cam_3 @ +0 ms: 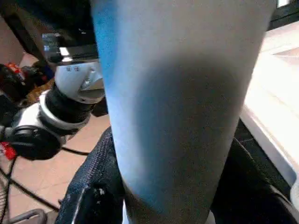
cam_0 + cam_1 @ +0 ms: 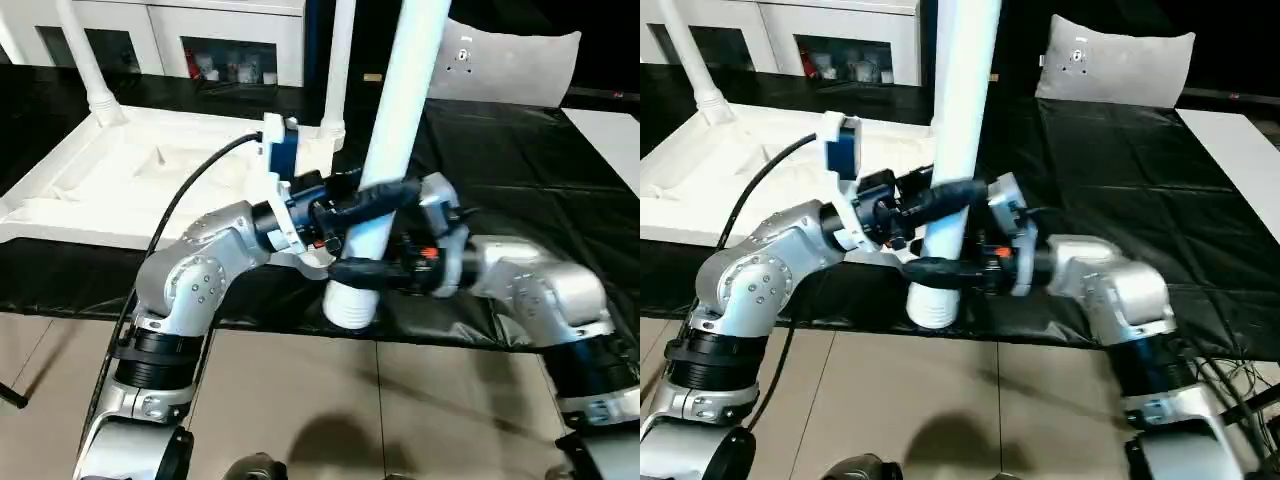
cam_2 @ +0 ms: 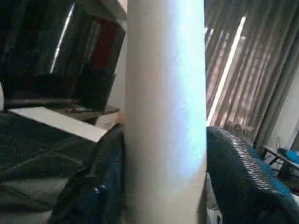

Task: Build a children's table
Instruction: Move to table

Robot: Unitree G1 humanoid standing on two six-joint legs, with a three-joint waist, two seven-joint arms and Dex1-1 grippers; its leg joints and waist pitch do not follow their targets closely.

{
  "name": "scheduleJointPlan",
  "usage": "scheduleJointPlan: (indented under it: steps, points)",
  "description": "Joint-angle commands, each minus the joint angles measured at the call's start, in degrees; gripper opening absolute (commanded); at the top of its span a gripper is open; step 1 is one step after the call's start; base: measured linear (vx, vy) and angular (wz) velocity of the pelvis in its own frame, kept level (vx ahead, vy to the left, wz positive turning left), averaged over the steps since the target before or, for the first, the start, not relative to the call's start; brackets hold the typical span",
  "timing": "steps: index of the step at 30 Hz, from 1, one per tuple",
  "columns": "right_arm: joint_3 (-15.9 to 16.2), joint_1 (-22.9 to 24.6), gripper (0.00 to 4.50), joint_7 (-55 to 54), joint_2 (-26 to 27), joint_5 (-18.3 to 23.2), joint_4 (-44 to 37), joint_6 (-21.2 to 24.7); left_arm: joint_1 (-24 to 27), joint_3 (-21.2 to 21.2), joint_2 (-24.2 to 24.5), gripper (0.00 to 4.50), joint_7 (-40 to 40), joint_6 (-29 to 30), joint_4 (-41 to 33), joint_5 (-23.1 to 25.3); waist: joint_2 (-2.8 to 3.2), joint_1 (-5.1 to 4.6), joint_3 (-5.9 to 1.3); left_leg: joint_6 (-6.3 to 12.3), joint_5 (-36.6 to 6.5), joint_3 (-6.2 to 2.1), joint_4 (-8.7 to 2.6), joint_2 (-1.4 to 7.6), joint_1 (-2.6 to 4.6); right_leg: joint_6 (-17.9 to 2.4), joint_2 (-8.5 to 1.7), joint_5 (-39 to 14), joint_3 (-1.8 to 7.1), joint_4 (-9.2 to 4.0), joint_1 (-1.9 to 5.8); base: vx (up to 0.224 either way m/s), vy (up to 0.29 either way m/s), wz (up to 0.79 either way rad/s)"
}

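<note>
Black sheeting covers the counter [image 2: 520,170], where the tabletop [image 2: 120,180] lies inverted with two legs [image 2: 85,60] seated. Both my left end effector [image 2: 385,195] and right end effector [image 2: 355,268] clasp a third leg [image 2: 400,110] (still unseated), upright at the counter's near edge.

Beige tiled floor [image 2: 300,400] underfoot, black sheeting [image 2: 520,170] spread over the work surface. White cabinet [image 2: 200,40] with glass doors at the back, clutter behind the glass. Grey cushion [image 2: 1115,65] propped farther off. Long curtains [image 3: 243,70] streaked with daylight.
</note>
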Motion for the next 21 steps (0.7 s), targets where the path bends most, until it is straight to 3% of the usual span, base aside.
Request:
scheduleJointPlan:
  steps: [1, 11, 18, 21]
  points:
    - [0.5, -1.0, 1.91, -3.4, 0.7, -3.1, 1.6, -2.3, 0.2, -3.0, -1.1, 3.03, -0.3, 0.1, -4.7, -0.4, -0.26, -0.15, -3.95, -5.1, -15.0, -3.69, -5.81, 8.6, 2.17, -16.4, -6.2, -7.0, 3.53, -3.06, 1.73, 0.0, 0.0, 0.0]
    - [0.5, -1.2, 1.91, -9.5, 4.6, -6.1, 4.2, -4.3, 1.8, -5.1, -6.1, 3.33, 3.5, -0.1, -7.4, -0.7, -0.19, -0.19, -3.87, -5.98, -17.5, -3.81, -5.91, 8.58, 2.26, -15.6, -6.17, -9.1, 3.64, -3.4, 1.67, 0.0, 0.0, 0.0]
    - [0.6, -0.9, 1.91, -12.7, 6.4, -8.5, 6.7, -7.1, 2.4, -6.1, -8.3, 3.33, 4.8, -0.2, -8.6, -0.7, -0.3, -0.3, -3.87, -4.91, -16.2, -3.72, -5.92, 8.52, 2.1, -15.3, -6.15, -7.9, 3.69, -3.47, 1.71, 0.0, 0.0, 0.0]
    - [-2.0, 0.0, 1.91, -14.8, 8.1, -7.0, 6.2, -7.5, 2.4, -4.9, -9.7, 3.33, 6.9, -1.4, -8.3, -0.2, -0.46, -0.24, -3.83, -4.4, -15.9, -3.74, -5.97, 8.62, 2.12, -15.3, -6.15, -8.0, 3.7, -3.49, 1.73, 0.0, 0.0, 0.0]
